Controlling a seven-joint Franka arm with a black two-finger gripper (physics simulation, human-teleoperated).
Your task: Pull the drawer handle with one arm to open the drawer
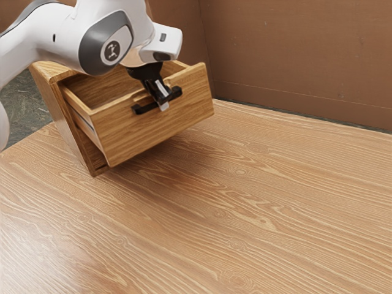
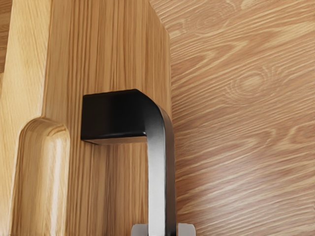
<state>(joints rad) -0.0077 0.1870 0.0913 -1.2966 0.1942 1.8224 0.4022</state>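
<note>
Your gripper (image 1: 162,100) seems pinched on the black drawer handle (image 2: 156,162). Pull the oak drawer (image 1: 153,125) straight out from the table's (image 1: 263,208) far edge, without twisting.

The hand (image 1: 162,101) covers the middle of the handle (image 1: 143,108); the arm (image 1: 92,33) hides the cabinet (image 1: 60,113) top.

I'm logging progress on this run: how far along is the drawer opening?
Done: the drawer stands well out of its cabinet, with its hollow inside showing. In hand: the pincer grips the black handle from two sides. Left: perhaps a little more pull if full extension is wanted, though the pictures cannot tell how much travel is left.
</note>
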